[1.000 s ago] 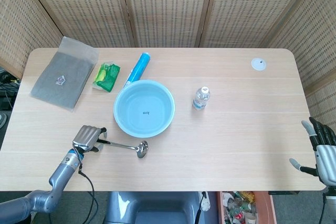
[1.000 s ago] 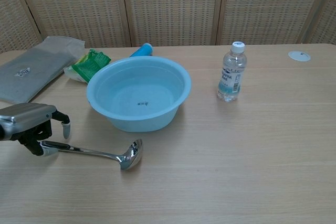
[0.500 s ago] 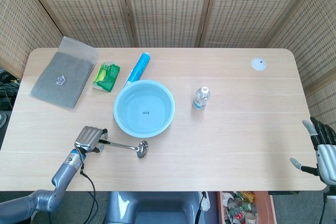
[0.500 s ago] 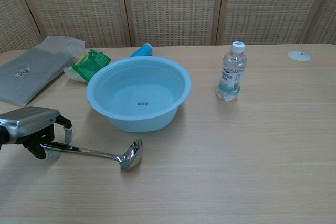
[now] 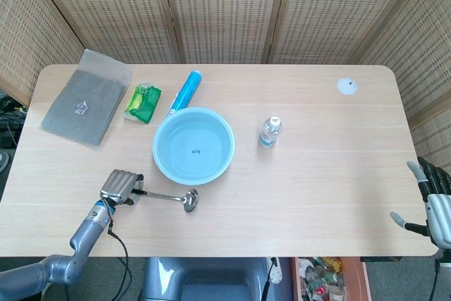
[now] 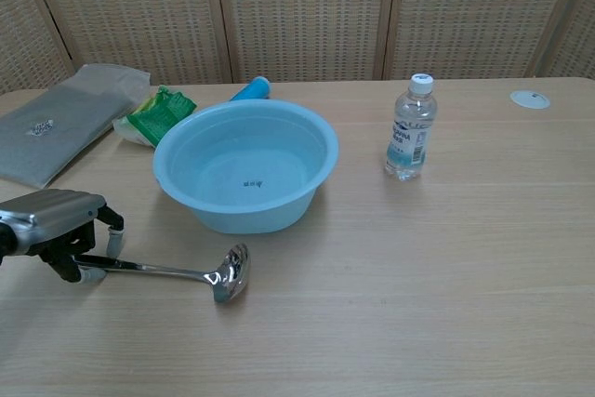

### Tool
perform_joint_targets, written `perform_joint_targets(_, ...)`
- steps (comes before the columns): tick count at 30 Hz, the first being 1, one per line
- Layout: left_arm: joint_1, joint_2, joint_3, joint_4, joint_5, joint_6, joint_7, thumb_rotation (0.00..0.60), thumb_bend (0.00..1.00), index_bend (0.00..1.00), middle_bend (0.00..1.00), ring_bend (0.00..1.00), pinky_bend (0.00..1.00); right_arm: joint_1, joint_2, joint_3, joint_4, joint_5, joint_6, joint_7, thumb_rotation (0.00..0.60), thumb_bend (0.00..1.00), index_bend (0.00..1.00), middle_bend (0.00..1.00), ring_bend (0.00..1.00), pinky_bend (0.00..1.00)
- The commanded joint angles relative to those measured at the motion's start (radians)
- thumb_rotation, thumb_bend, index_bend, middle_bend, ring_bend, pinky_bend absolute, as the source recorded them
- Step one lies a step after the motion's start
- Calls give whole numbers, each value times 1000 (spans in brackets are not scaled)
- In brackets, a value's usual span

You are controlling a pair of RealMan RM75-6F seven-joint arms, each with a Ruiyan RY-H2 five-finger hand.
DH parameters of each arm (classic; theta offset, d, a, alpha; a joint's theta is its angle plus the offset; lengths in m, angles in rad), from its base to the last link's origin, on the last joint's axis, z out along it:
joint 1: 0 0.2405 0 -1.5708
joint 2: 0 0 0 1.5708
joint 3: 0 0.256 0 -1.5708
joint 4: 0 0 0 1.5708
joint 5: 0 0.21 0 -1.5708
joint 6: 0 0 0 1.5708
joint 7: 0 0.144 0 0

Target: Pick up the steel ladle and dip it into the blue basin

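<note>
Ladle (image 6: 177,272) lies flat on the table (image 5: 317,174), lower left of the frame in both views, bowl end nearest the basin (image 5: 193,146) and turned up; handle runs left into my left hand (image 6: 58,230). Fingers are curled down over the handle's end and look closed around it, though the chest view does not show the contact clearly, so I judge the grip as taken but not proven. Ladle is not lifted; bowl rests on the wood.

Plan for this step: firm up the hold before raising, because I have only the far tip of a long handle and the heavy bowl will want to droop or twist. Lift straight up, keep the handle near level, carry it toward frame centre, clear the basin rim, then lower the bowl inside.

Basin sits just above the ladle's bowl in the head view, apart from it; nothing lies between them.

Surroundings: water bottle (image 6: 410,129) upright to the right of the basin, off my path. Blue tube (image 5: 184,92) touches or nearly touches the basin's far rim. Green packet (image 5: 143,102) and grey pouch (image 5: 86,99) in the upper left. Small white disc (image 5: 346,87) upper right.

Right hand (image 5: 431,201) hangs off the lower right table edge, fingers spread, holding nothing.
</note>
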Motion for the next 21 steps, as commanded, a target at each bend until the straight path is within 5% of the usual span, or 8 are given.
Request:
perform_joint_targets(1, 1, 7, 2, -7, 3, 6, 1, 600, 393, 707, 983, 989, 1000, 0, 0, 0, 0, 0, 0, -1, 600, 0, 0, 0, 0, 0)
perform_joint_targets(21, 46, 216, 31, -245, 180, 160, -137, 600, 484, 890, 983, 989, 1000, 3, -2, -3, -3, -1, -6, 1, 600, 0, 0, 0, 0, 0)
